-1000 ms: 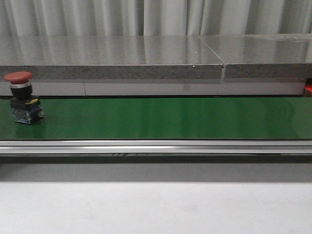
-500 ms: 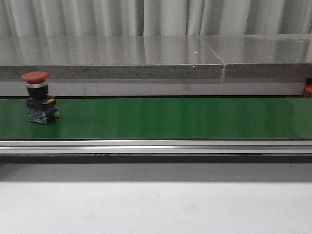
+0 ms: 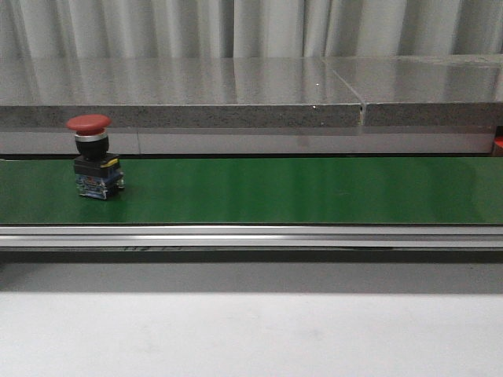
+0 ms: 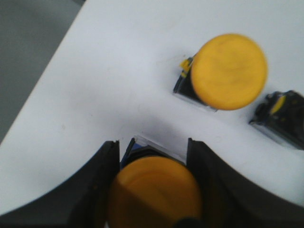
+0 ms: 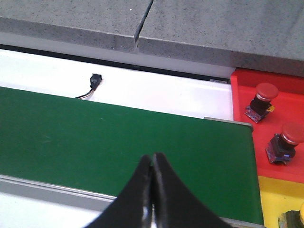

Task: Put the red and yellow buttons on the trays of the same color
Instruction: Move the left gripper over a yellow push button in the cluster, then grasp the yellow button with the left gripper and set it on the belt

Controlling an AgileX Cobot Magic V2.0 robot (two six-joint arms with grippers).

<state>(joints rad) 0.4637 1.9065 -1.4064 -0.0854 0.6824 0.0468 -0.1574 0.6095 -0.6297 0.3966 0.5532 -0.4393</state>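
Red button upright on green belt, left. We judge it light, rigid, top-heavy; grip the square base. Left end effector clamps yellow button; right end effector together, empty.

Green conveyor belt, grey stone slab, pale curtain.

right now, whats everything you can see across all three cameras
red mushroom-head push button on belt: 1, red cap on black and blue base, upright at the belt's left part
green conveyor belt: 1, green, across the front view
red buttons in tray: 2, red, upright in the red tray
red plastic tray: 1, red, past the belt's end
yellow tray: 1, yellow, next to the red one
yellow buttons: 3, on a white surface; one lies tipped at the edge
left gripper: shut on a yellow button
right gripper: shut, empty, above the belt
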